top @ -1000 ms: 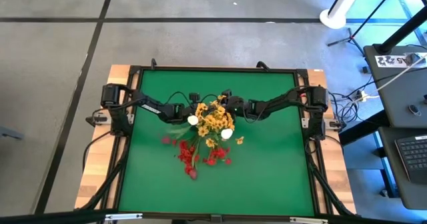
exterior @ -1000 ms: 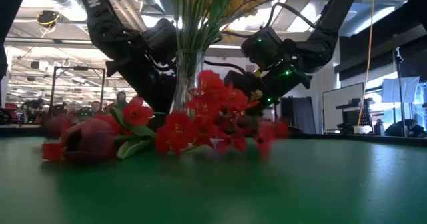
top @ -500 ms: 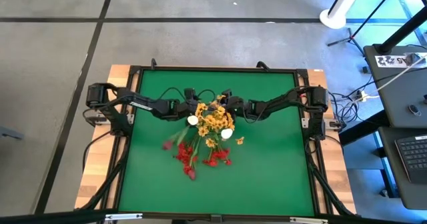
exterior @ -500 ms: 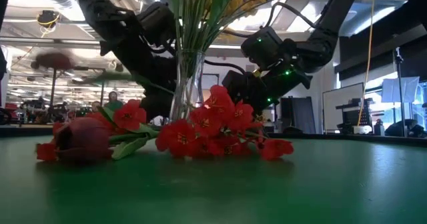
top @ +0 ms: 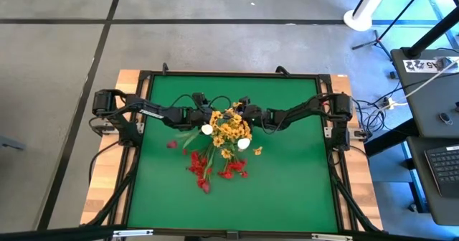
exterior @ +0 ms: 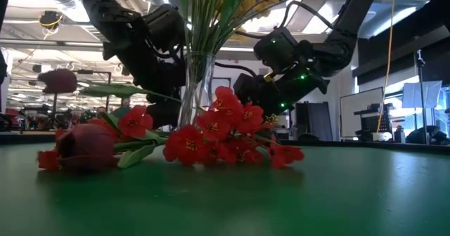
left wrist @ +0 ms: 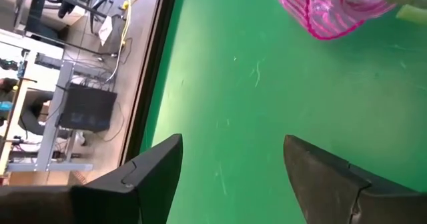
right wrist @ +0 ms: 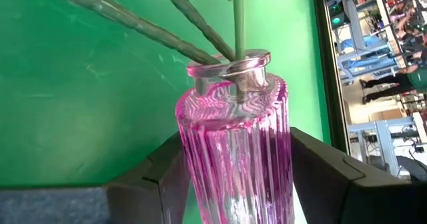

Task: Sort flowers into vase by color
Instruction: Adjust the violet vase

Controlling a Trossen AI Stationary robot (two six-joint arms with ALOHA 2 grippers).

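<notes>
Plainly, the next move turns on the raised dark pink-maroon bud (exterior: pixel 58 80) and how it lies from the left gripper (top: pixel 195 117). The bud hangs above the table out to that gripper's outer side, away from the vase (exterior: pixel 195 81). Its thin stem runs almost level back toward the glass, a long axis pointing at the vase rather than down into it. In the left wrist view the fingers (left wrist: pixel 153 177) stand spread apart with only bare green between them. What bears the stem I cannot tell; it may lean in the vase mouth. The right gripper (top: pixel 247 115) is pressed on the ribbed pink vase from both sides, steadying it just across from the left one. The left arm is therefore the nearer and the free one. The vase carries the yellow blossoms (top: pixel 229 130) and two white buds (top: pixel 206 130). The red blossoms (exterior: pixel 225 127) and another maroon bud (exterior: pixel 88 146) lie flat on the green table (top: pixel 287 183), in front of both grippers — near, touching one another. The mat looks smooth and level; beyond it is an open workshop, and a desk stands well off past the right arm.
</notes>
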